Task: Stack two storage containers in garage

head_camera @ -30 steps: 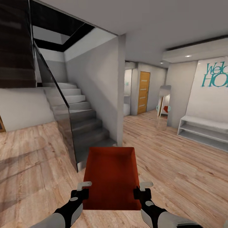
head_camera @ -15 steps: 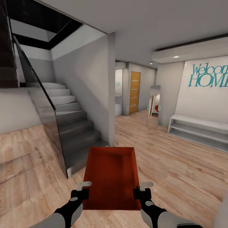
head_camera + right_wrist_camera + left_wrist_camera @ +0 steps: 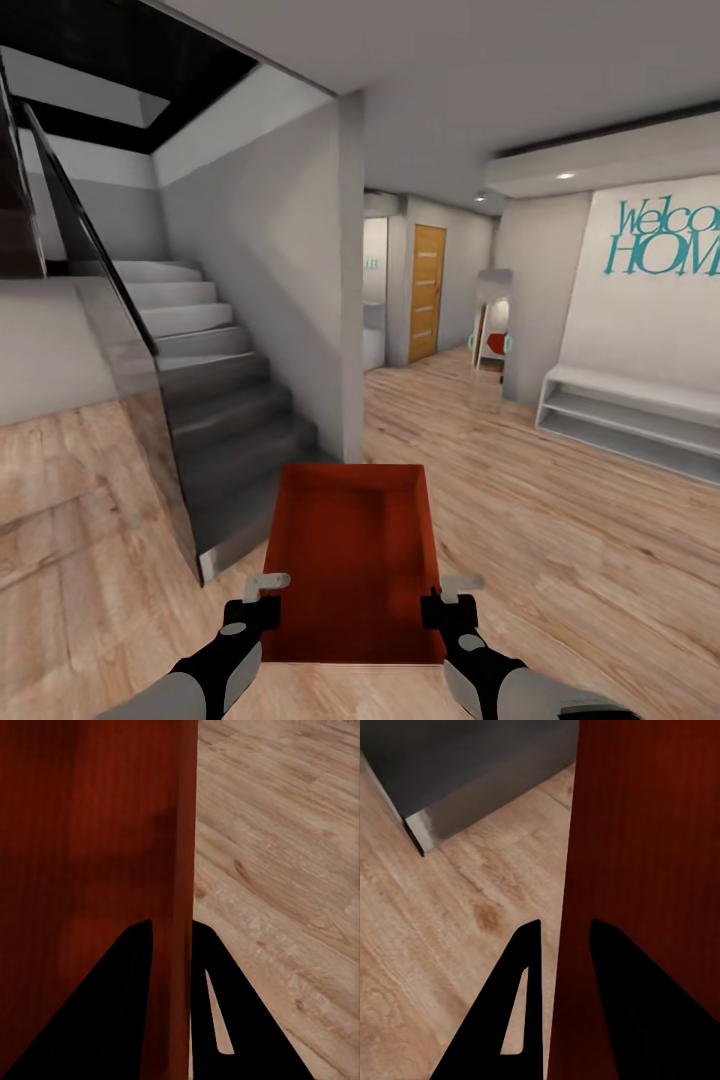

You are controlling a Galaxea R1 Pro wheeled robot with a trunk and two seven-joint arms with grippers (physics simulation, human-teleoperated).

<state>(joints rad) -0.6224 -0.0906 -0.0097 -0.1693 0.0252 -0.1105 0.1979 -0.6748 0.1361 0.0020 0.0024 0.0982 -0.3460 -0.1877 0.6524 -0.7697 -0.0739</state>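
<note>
Now one storage container (image 3: 352,565) rides in front of the robot, above the wood-plank floor (image 3: 560,540), carried between both arms. The left claw (image 3: 262,598) is pinched shut on its left wall, the right claw (image 3: 448,598) likewise on its right wall. Judging by the staircase (image 3: 215,400) close ahead on the left, steering right toward the open hallway while keeping both grips level should avoid clipping it.

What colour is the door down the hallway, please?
Orange-yellow door with pale horizontal stripes; head view shows it best.
</note>
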